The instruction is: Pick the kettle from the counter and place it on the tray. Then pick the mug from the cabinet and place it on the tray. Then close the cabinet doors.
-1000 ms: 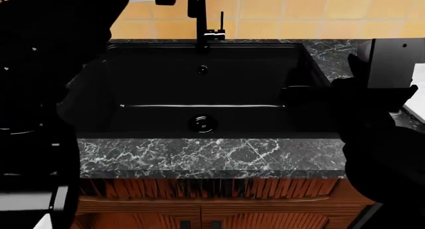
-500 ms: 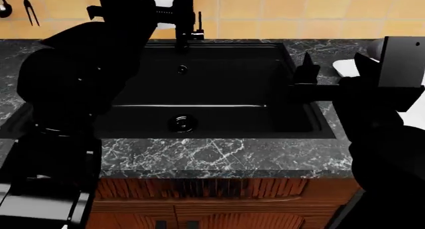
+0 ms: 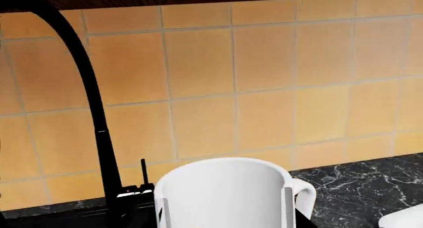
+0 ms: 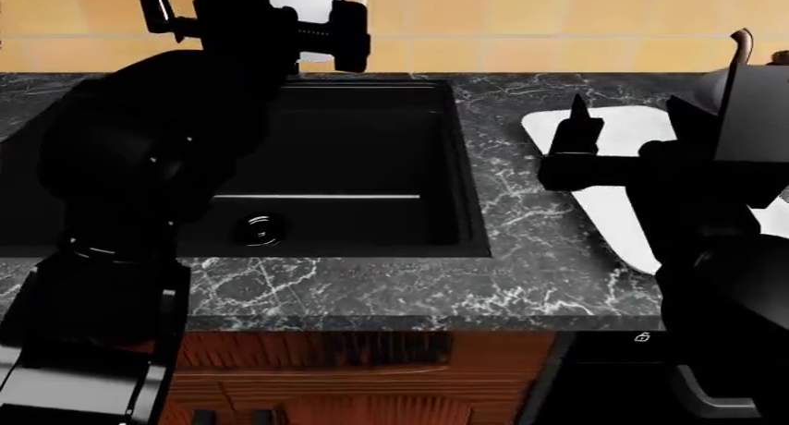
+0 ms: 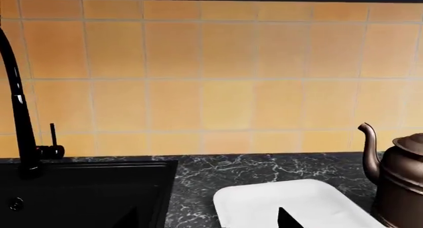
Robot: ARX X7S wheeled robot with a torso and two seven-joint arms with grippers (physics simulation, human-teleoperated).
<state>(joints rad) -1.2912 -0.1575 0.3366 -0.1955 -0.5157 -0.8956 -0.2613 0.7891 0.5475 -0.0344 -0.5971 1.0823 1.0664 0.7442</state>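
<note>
The mug (image 3: 228, 196) is being held shut in the left gripper (image 4: 309, 23), above the sink's (image 4: 358, 176) far edge. The kettle (image 5: 404, 183) is being carried by the tray (image 5: 290, 203) at the right. Whether the right gripper (image 4: 579, 157) is parted cannot be told.

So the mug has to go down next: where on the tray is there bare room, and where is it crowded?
The tray is bare across its sink-side half, beside the counter. The far side is crowded: the kettle stands there, spout toward the bare part. In the head view the right arm covers part of the tray. The left claw holds the mug.

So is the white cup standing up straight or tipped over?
Upright. The mug sits between the left gripper's fingers with its rim on top and its sides straight up, held in the air, not resting on anything.
</note>
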